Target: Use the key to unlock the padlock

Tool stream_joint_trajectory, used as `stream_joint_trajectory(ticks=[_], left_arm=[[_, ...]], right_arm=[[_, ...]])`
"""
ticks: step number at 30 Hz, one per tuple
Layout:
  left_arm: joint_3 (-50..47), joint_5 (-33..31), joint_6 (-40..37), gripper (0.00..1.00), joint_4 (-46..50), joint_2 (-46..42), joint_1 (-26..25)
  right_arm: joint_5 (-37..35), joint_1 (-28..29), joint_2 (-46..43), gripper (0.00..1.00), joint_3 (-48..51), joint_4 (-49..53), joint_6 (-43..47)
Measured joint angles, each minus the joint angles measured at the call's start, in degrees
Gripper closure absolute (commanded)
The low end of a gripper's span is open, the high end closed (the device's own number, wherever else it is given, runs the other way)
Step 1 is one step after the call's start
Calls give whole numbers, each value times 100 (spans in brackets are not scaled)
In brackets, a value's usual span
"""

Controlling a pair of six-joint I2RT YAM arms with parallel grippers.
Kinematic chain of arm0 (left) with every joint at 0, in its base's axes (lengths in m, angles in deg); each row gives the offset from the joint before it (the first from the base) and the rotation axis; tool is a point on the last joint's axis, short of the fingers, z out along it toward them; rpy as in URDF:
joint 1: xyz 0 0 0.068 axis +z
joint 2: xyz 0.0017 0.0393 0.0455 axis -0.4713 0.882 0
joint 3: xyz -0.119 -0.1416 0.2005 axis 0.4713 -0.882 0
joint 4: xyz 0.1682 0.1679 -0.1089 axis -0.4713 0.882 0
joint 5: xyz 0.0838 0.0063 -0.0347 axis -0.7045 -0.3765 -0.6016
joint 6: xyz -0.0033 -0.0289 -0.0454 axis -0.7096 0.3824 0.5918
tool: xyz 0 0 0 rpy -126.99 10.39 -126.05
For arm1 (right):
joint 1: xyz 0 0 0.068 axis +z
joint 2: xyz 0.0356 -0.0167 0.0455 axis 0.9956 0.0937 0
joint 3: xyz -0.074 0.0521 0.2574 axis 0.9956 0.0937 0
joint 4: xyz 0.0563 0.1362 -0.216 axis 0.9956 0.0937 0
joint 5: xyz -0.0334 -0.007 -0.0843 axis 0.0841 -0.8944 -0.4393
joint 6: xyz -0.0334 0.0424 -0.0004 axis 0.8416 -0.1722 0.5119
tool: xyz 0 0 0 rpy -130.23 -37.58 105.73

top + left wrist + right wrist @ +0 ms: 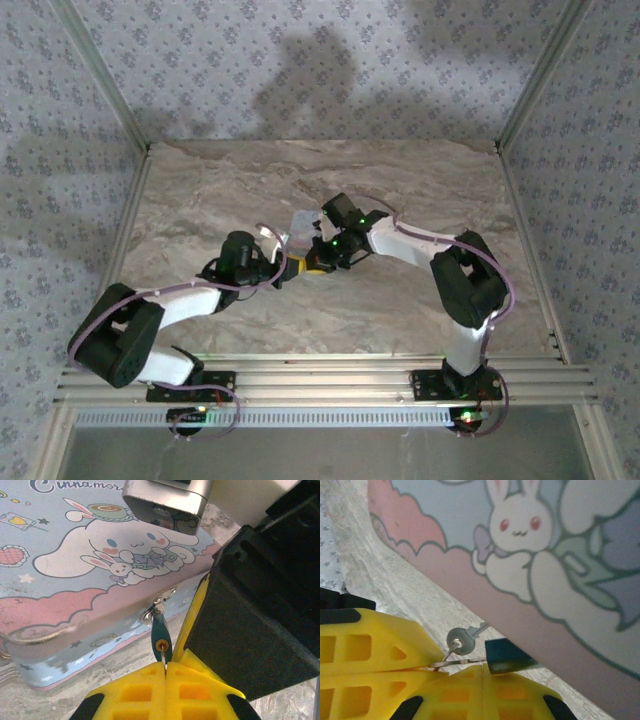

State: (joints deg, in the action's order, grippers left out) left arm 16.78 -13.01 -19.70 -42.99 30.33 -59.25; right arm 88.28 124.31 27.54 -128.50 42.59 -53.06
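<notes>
Left pincer (165, 672) closed just below padlock (160, 630).

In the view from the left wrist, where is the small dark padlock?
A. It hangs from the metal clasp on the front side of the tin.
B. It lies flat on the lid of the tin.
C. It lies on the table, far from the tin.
A: the padlock hangs down from the metal clasp on the front wall of the tin, below the edge of the lid.
</notes>
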Motion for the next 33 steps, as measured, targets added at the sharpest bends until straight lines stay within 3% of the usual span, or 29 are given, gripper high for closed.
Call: stream_joint_trajectory(ticks=[15, 21, 25, 33], left_arm=[[-173, 114, 144, 100, -581, 557, -157], [-339, 9, 227, 100, -693, 581, -304], [-382, -114, 317, 100, -686, 581, -350], [-457, -442, 542, 100, -730, 584, -549]], right_arm=[[-1110, -101, -1370, 100, 1333, -625, -776], [-1670, 87, -1659, 79, 2120, -1397, -1565], [-2046, 356, -1657, 55, 2433, -1880, -2061], [-2765, 761, -1644, 47, 2767, -2839, -2935]])
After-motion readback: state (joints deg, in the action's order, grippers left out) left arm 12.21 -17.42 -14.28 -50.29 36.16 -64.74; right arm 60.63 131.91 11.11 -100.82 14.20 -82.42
